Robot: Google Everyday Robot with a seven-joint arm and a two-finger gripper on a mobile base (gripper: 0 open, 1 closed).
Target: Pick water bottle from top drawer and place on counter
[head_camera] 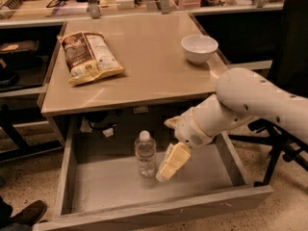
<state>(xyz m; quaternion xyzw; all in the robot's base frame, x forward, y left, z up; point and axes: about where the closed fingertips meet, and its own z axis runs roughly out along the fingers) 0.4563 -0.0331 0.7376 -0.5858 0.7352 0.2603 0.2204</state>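
Note:
The water bottle (145,154), clear with a white cap, stands upright near the middle of the open top drawer (159,210). My gripper (166,150) is inside the drawer just to the right of the bottle, close to it but apart. It is open and empty, with one cream finger (173,162) pointing down to the left toward the drawer floor. The white arm reaches in from the right. The beige counter (149,66) lies above the drawer.
A chip bag (89,57) lies on the counter's left part and a white bowl (199,48) stands at its right rear. A cluttered shelf (57,4) runs behind. Black chair legs (284,148) stand to the right, and a shoe (26,214) shows at the bottom left.

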